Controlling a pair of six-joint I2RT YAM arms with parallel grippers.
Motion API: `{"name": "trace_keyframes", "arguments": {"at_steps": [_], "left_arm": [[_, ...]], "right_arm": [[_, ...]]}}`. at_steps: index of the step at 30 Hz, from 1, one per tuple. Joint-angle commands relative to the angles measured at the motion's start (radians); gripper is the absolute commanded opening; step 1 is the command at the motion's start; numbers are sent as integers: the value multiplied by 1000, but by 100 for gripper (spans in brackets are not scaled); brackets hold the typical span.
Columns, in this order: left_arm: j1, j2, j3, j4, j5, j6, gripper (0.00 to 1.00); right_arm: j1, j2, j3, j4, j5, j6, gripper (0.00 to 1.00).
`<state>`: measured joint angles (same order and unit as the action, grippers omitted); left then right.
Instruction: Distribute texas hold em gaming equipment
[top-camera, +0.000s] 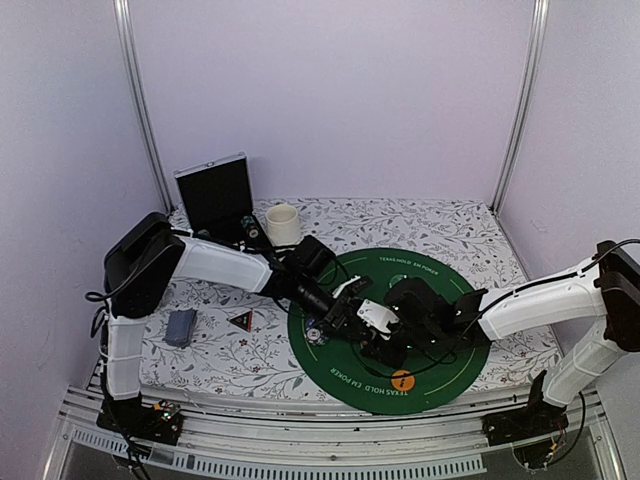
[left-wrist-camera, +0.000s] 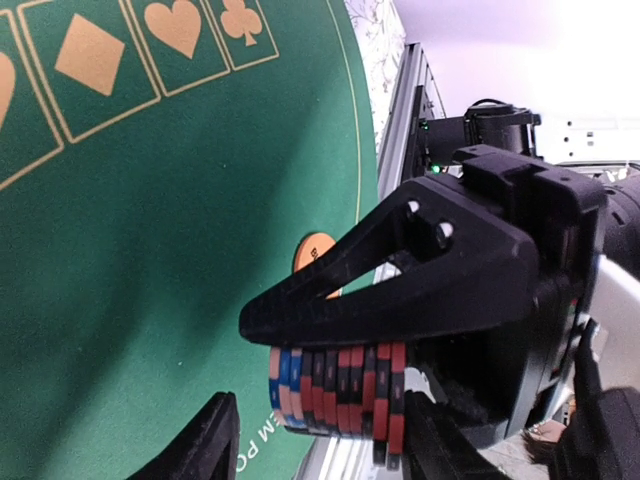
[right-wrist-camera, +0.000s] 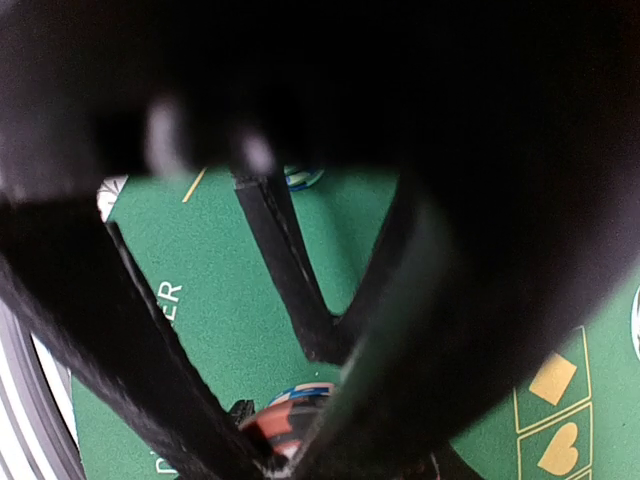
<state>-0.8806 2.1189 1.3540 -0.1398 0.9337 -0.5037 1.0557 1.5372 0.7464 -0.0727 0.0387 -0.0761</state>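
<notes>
Listing one chip stack (left-wrist-camera: 335, 395), blue and red, lying on its side over the middle of the green mat (top-camera: 445, 385). Your right gripper (top-camera: 385, 340) appears to be pinching its rims. Your left gripper (top-camera: 342, 318) is bracketing the stack's ends, jaws parted slightly wider than its long axis.
</notes>
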Motion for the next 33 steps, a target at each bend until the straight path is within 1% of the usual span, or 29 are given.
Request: {"name": "trace_keyframes", "arguments": {"at_steps": [1, 6, 10, 15, 20, 25, 27, 29, 31, 33], "left_arm": [[36, -25, -18, -8, -24, 41, 57], [58, -54, -27, -3, -12, 53, 61], [72, -77, -30, -17, -10, 71, 61], [74, -79, -28, -32, 2, 85, 61], [79, -105, -27, -72, -19, 114, 61], [93, -140, 2, -155, -100, 191, 61], [98, -138, 31, -210, -175, 233, 61], [94, -121, 77, -287, -294, 292, 62], [94, -106, 115, -344, -360, 326, 63], [96, -102, 124, -363, -395, 344, 64]], "right_arm": [[1, 6, 5, -22, -23, 52, 2], [1, 21, 17, -53, -31, 80, 2], [1, 9, 8, -60, -34, 124, 2], [4, -5, 3, -64, -37, 137, 2], [18, -8, 5, -102, -37, 179, 2], [60, 15, -3, -96, -40, 249, 2], [73, 25, -5, -89, -46, 270, 2], [92, 35, 1, -99, -41, 291, 2], [117, 45, 7, -119, -27, 313, 2], [135, 57, 8, -139, -18, 336, 2]]}}
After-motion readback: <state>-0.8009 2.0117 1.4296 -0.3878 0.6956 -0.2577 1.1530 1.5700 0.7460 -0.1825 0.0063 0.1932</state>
